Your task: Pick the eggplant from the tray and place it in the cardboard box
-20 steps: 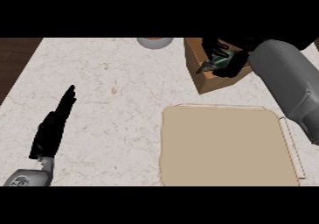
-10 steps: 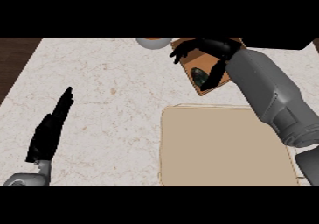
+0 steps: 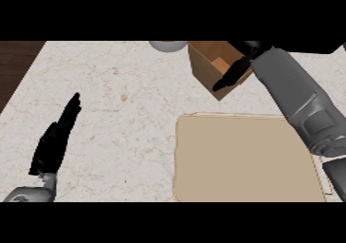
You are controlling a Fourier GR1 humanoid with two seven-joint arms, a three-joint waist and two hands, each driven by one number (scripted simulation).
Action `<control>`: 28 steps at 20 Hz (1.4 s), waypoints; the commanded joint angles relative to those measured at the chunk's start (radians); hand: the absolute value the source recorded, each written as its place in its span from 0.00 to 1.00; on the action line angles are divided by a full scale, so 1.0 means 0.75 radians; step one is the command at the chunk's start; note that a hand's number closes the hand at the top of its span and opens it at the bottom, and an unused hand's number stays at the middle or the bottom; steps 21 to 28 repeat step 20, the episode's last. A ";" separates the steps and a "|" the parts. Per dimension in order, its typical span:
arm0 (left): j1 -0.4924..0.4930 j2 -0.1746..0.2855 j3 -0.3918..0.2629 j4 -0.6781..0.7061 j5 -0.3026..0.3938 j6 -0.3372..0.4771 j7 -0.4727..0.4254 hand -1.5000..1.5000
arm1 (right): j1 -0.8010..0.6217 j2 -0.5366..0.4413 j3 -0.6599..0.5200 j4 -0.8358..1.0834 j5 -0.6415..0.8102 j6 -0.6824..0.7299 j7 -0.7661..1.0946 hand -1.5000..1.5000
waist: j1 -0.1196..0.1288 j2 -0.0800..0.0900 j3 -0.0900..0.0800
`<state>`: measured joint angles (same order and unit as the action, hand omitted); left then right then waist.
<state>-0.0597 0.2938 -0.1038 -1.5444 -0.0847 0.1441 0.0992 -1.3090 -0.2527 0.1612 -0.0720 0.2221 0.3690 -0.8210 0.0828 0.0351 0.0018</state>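
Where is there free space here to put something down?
Free: the counter between the left hand and the tray, and the tray's bare surface. Crowded: far right, where the right hand is over the cardboard box.

Right robot hand (image 3: pixel 249 50), fingers (image 3: pixel 228 78) straight, above the cardboard box (image 3: pixel 207 71) near the tray (image 3: pixel 245 161).

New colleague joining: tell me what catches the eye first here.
The grey right forearm reaches up the right side, its black right hand held with straight fingers over the open cardboard box at the top. Below lies the big beige tray; the left hand rests open at the left.
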 commanded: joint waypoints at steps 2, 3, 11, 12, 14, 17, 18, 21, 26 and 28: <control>-0.023 0.009 -0.001 -0.025 -0.003 -0.011 0.022 0.50 | -0.096 -0.109 -0.179 0.071 -0.179 0.290 0.100 0.00 | 0.024 0.009 0.001; -0.009 -0.013 -0.017 -0.034 -0.011 0.003 0.018 0.50 | -0.047 -0.132 -0.203 0.072 -0.202 0.280 0.069 0.00 | 0.026 0.015 0.002; -0.064 -0.014 -0.010 0.001 -0.002 -0.017 -0.001 0.50 | -0.065 -0.353 -0.324 0.095 -0.320 0.259 0.269 0.00 | 0.062 0.056 0.004; -0.034 -0.031 -0.050 -0.020 -0.029 -0.006 0.005 0.50 | -0.074 -0.415 -0.330 0.094 -0.327 0.323 0.279 0.00 | 0.065 0.054 0.006; -0.053 0.000 -0.015 -0.022 -0.005 -0.029 -0.006 0.50 | -0.047 -0.440 -0.350 0.092 -0.347 0.306 0.283 0.00 | 0.085 0.067 0.007; -0.076 -0.016 -0.024 -0.020 -0.016 -0.016 -0.003 0.50 | -0.022 -0.486 -0.356 0.065 -0.353 0.357 0.273 0.00 | 0.085 0.077 0.011; -0.095 -0.025 -0.035 -0.026 -0.011 -0.023 0.019 0.50 | -0.015 -0.493 -0.344 0.054 -0.340 0.353 0.278 0.00 | 0.086 0.082 0.012; -0.082 -0.036 -0.044 -0.023 -0.022 -0.011 0.002 0.50 | -0.025 -0.510 -0.340 0.033 -0.337 0.379 0.295 0.00 | 0.105 0.081 0.011; -0.082 -0.036 -0.044 -0.023 -0.022 -0.011 0.002 0.50 | -0.025 -0.510 -0.340 0.033 -0.337 0.379 0.295 0.00 | 0.105 0.081 0.011; -0.082 -0.036 -0.044 -0.023 -0.022 -0.011 0.002 0.50 | -0.025 -0.510 -0.340 0.033 -0.337 0.379 0.295 0.00 | 0.105 0.081 0.011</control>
